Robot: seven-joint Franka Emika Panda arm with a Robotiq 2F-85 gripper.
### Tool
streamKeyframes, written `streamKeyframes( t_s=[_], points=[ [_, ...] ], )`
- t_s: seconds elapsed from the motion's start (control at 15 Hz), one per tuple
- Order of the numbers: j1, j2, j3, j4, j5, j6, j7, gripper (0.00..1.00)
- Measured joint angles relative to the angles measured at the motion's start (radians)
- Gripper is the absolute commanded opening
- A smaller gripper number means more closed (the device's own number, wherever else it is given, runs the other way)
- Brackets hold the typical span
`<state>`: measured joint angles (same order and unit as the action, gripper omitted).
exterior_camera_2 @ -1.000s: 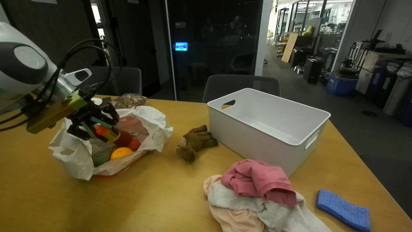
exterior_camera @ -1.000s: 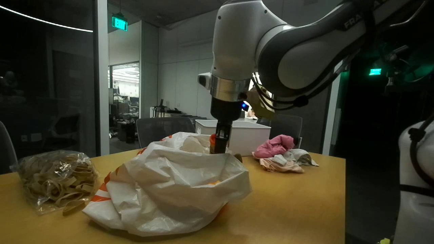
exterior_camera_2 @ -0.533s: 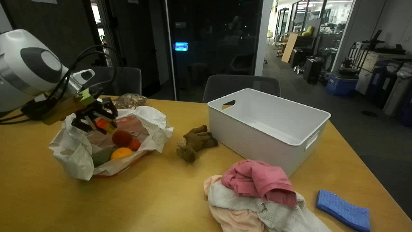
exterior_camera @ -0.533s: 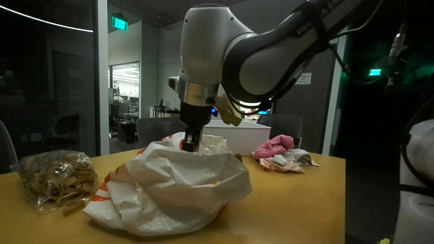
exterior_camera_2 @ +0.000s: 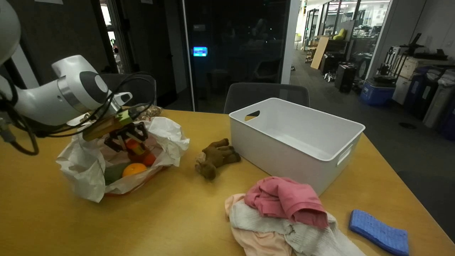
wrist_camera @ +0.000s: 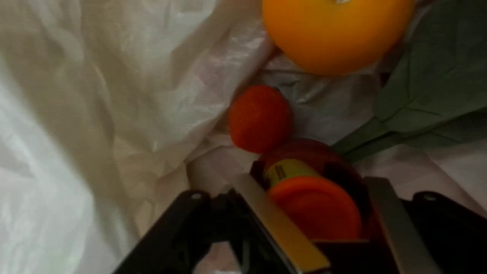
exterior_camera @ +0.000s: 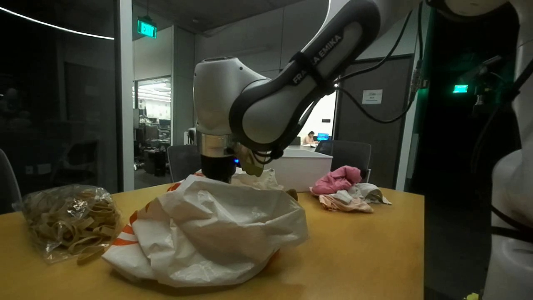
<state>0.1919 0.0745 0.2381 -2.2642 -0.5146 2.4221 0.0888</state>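
Note:
My gripper (wrist_camera: 298, 172) is shut on a small tub (wrist_camera: 315, 207) with an orange-red lid and a yellow label. The tub (exterior_camera_2: 135, 145) is down inside the mouth of a white plastic bag (exterior_camera_2: 81, 167), just above a dark red round fruit (wrist_camera: 304, 146); whether they touch I cannot tell. Close by lie a small orange-red fruit (wrist_camera: 260, 118), an orange (wrist_camera: 338, 34) and a dark green leaf-like item (wrist_camera: 437, 95). In an exterior view the near side of the bag (exterior_camera: 216, 233) hides the fingers and the tub.
On the table stand a white bin (exterior_camera_2: 284, 153), a brown plush toy (exterior_camera_2: 217, 158), a heap of cloths (exterior_camera_2: 280, 213) and a blue sponge-like pad (exterior_camera_2: 378, 231). A clear bag of tan bands (exterior_camera: 70, 221) lies beside the white bag.
The arm has come down and across, lowering the gripper and the tub from above the bag's opening into it. The bag's rim has shifted slightly. The grip on the tub has stayed the same.

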Motion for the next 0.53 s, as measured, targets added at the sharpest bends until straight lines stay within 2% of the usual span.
streamKeyframes(
  t_s=[0.27,0.53],
  points=[
    [0.000,0.020,-0.028,0.027,0.021,-0.023,-0.008,0.99],
    [0.012,-0.023,-0.028,0.033,0.029,-0.225,0.034,1.00]
  ],
)
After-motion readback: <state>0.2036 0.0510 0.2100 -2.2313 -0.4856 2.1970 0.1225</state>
